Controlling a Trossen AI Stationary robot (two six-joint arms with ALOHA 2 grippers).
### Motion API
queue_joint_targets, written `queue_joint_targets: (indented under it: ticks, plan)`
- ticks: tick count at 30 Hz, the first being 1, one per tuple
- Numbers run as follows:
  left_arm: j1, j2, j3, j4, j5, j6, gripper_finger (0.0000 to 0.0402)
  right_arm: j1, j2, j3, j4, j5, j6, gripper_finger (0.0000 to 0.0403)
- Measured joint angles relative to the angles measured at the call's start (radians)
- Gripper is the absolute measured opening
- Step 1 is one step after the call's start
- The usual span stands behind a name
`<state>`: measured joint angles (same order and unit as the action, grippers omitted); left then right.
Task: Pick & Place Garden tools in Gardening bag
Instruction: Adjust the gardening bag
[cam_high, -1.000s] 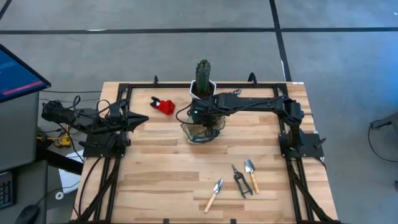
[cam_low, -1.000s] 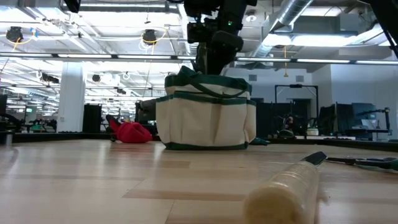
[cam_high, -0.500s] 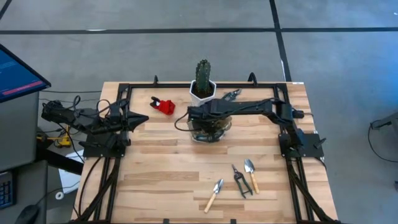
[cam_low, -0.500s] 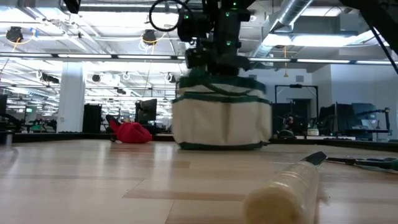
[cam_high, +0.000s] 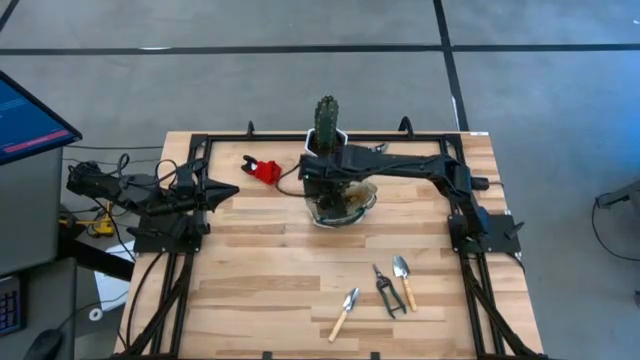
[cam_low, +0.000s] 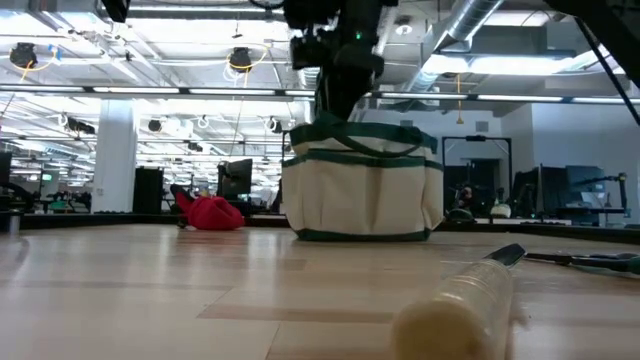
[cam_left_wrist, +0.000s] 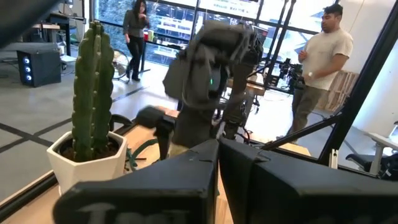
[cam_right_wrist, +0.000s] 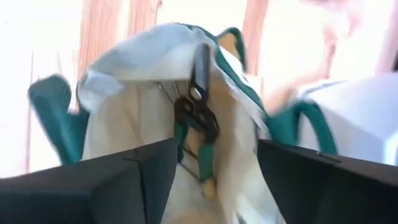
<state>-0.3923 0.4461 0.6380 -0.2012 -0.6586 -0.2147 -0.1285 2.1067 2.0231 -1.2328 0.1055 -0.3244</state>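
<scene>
The cream gardening bag (cam_high: 342, 203) with green trim stands on its base at the table's middle, its front showing in the low view (cam_low: 362, 190). My right gripper (cam_high: 320, 172) hangs open just over the bag's mouth (cam_right_wrist: 143, 68), pointing steeply down with nothing between its fingers. Inside the bag lie dark shears with green grips (cam_right_wrist: 198, 106) and a wooden handle. On the table lie a red piece (cam_high: 264, 169), two trowels (cam_high: 345, 312) (cam_high: 404, 280) and dark shears (cam_high: 386, 290). My left gripper (cam_high: 225, 195) waits shut at the left.
A green cactus (cam_high: 326, 125) in a white pot stands right behind the bag, close to my right arm. A small grey tool (cam_high: 376, 150) lies beside the pot. A black frame (cam_high: 200, 140) rims the table. In the left wrist view, people (cam_left_wrist: 317, 68) stand beyond the table.
The bag has slid a little toward the table's right edge and turned its front more toward the near edge. My right gripper went down to the bag's mouth while moving right with it, then rose again above the bag.
</scene>
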Motion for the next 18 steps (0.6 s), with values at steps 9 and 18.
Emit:
queue_joint_targets:
  ticks: [9, 18]
  plan:
    - [0.000, 0.011, 0.000, -0.002, 0.000, -0.001, 0.0003, -0.019, -0.002, 0.256, -0.289, -0.013, 0.136, 0.0163]
    - [0.001, 0.137, 0.000, 0.001, 0.048, -0.060, 0.0003, -0.006, -0.047, 0.280, -0.334, -0.038, 0.248, 0.0011]
